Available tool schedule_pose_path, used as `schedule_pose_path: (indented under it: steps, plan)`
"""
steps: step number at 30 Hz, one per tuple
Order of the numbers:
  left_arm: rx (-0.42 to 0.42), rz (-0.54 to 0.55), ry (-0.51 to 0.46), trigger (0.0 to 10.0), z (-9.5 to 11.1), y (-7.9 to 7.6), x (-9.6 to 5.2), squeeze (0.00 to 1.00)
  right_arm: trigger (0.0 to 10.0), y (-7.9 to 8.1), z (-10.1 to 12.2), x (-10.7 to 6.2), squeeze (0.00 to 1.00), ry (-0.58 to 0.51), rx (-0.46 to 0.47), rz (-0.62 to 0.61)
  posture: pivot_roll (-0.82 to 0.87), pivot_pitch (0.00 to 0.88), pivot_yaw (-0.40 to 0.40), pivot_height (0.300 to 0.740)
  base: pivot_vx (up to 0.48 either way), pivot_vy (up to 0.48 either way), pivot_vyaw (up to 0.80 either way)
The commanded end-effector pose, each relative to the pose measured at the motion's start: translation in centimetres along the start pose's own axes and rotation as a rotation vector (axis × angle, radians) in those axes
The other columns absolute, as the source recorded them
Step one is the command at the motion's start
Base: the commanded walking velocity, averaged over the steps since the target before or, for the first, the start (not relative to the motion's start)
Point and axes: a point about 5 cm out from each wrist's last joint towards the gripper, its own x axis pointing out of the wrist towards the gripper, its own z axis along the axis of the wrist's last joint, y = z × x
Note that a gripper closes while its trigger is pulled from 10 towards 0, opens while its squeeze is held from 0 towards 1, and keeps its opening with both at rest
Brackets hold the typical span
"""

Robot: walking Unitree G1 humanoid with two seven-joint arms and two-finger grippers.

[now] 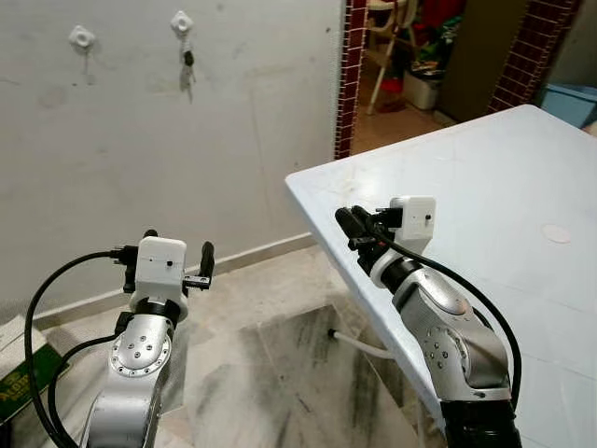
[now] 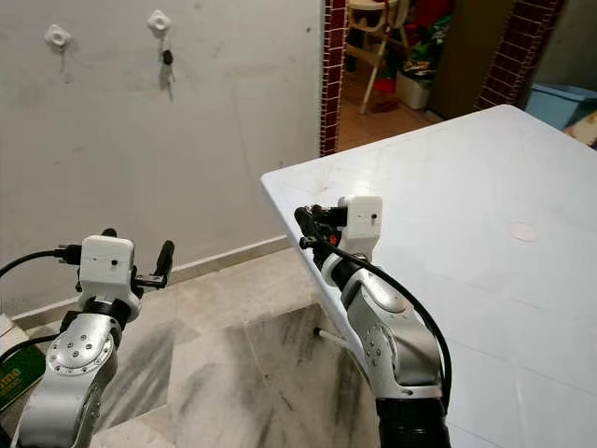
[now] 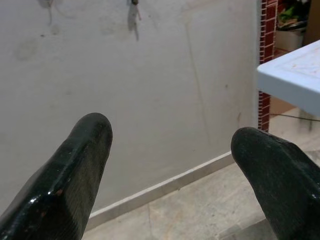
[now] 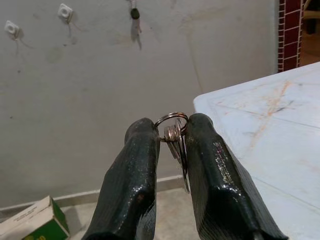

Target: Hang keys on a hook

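Observation:
A bunch of silver keys [image 4: 174, 136] on a ring is pinched between the black fingers of my right gripper [image 1: 353, 224], which is held up over the near left corner of the white table [image 1: 485, 177]. On the grey wall ahead are three white hooks: the left two are bare, the right hook [image 1: 182, 22] carries another key [image 1: 187, 65] with a dark head. My left gripper [image 1: 177, 254] is raised low at the left, open and holding nothing, its fingers [image 3: 75, 175] pointing at the wall.
A green and white box [image 4: 35, 222] lies on the marble floor by the wall at the left. A brick-edged doorway [image 1: 353, 65] opens to the right of the wall, with clutter behind. A black cable [image 1: 42, 308] loops beside the left arm.

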Motion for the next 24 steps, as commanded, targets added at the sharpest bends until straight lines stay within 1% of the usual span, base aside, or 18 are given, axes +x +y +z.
schedule_pose_path:
  steps: [1,24]
  plan:
    - [0.004,0.012,0.015,10.0,-0.13,0.22,0.15,0.0,10.0,0.1,0.14,0.05,0.0,-0.012,-0.01,-0.006,0.05,0.0,0.037,0.74,0.0,0.48,0.0]
    - [-0.018,0.015,0.023,10.0,-0.08,0.16,0.53,0.0,10.0,-0.41,0.21,0.12,0.0,-0.016,-0.015,-0.034,0.04,0.0,0.04,0.74,0.0,0.48,0.0]
